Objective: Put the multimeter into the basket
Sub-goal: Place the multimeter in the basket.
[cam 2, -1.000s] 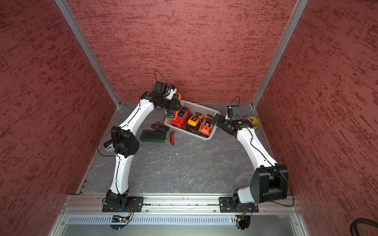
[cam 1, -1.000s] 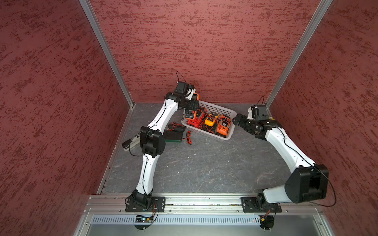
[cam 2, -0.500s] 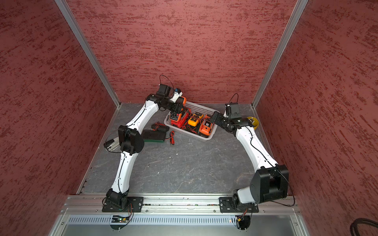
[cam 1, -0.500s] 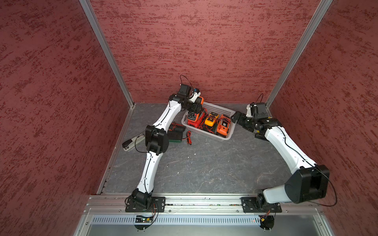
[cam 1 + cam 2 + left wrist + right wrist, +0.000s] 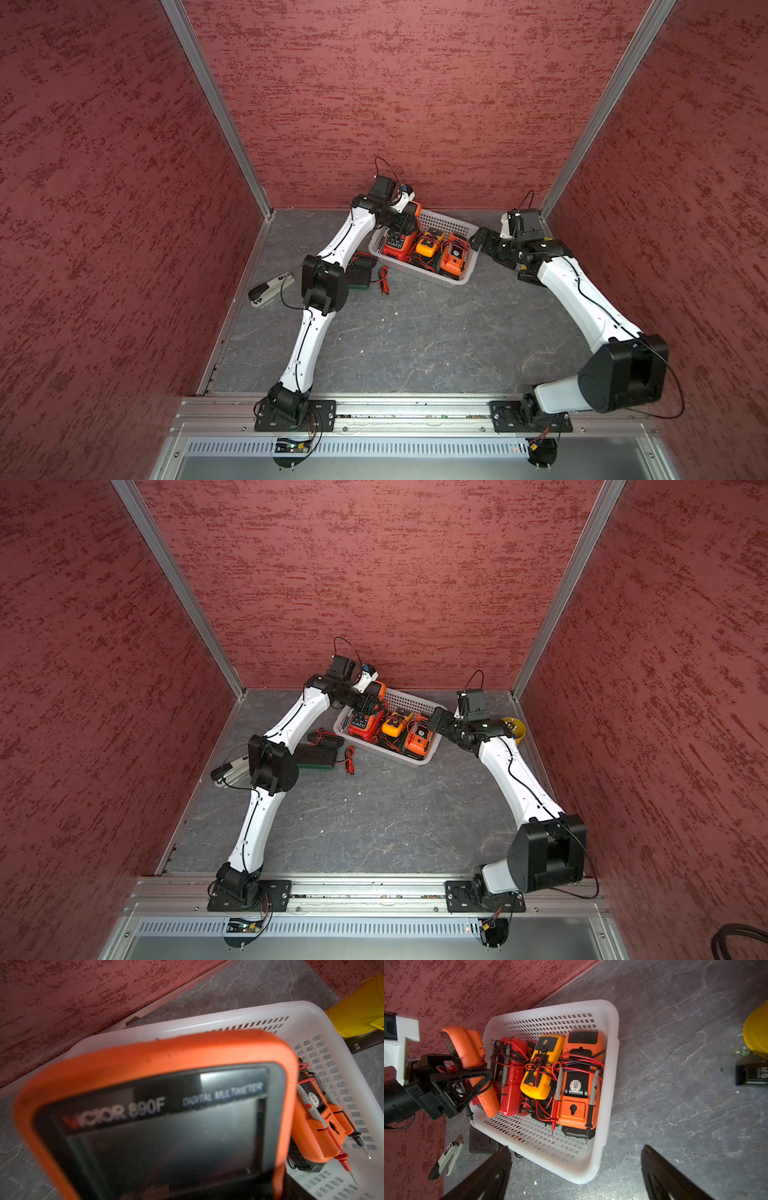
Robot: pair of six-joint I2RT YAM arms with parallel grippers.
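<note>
The left end effector (image 5: 402, 226) grasps the orange multimeter (image 5: 467, 1043), tilted, its lower end inside the white basket (image 5: 608, 1084) near the table's (image 5: 415, 332) far edge, beside a red meter (image 5: 510, 1084). The right end effector (image 5: 575, 1148) stands released, near the basket.

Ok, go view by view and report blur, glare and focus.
Left wrist: the Victor 890F multimeter fills the frame, soft-focused, with a pale glare patch above its screen; the basket behind is crisper. Right wrist: basket sharp, the right gripper only dark blurred silhouettes. Both top views: evenly lit, sharp.
</note>
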